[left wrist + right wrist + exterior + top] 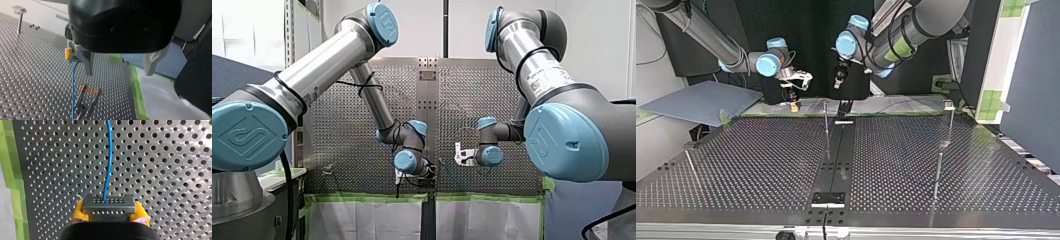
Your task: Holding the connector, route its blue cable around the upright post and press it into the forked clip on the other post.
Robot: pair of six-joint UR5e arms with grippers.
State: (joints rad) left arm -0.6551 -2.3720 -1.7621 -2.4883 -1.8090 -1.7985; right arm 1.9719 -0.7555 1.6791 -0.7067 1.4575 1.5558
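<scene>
My right gripper (108,216) is shut on the grey connector (108,206), which sits between its yellow pads (78,212). The blue cable (107,162) leaves the connector and runs ahead over the perforated table. In the left wrist view, my left gripper (118,74) hangs open above the table with nothing between its metal fingers (86,62). Beyond it are the connector (72,57) and the cable (73,92), which passes beside a forked clip with orange tips (88,96). In the top view, my right gripper (795,97) and left gripper (837,82) hover near the far edge.
Thin upright posts stand on the table: one in the middle (826,122), two at the top view's right (950,120) (937,175), one at its left (691,167). Green tape (137,92) lines the table edge. A grey board (701,102) lies off the far left corner.
</scene>
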